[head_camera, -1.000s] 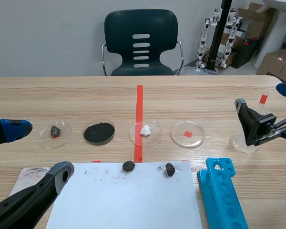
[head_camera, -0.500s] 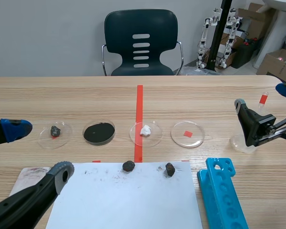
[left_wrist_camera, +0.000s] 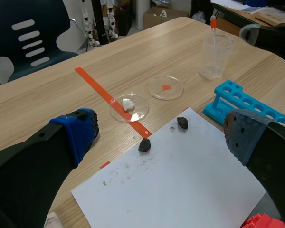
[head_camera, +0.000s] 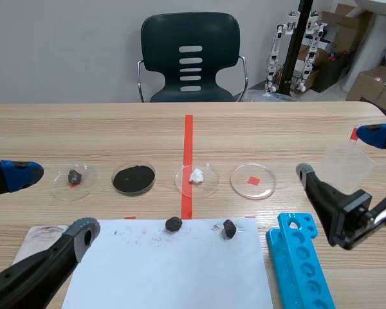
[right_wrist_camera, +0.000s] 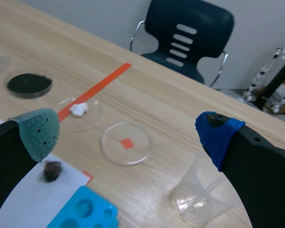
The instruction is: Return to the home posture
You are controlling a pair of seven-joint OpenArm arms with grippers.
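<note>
Running off the scene view's lower edge, the blue tube rack (head_camera: 299,264) shows only in part; the clear beaker (right_wrist_camera: 202,194) beside it is faint against the table, and a stained slip (head_camera: 42,235) lies partly hidden behind the left arm and the white paper (head_camera: 174,270). The left gripper (head_camera: 51,203) hangs spread wide and empty over the table's left side, near the paper's corner; the right gripper (head_camera: 338,153) hangs equally spread, grasping nothing, with the beaker below, between its fingers.
</note>
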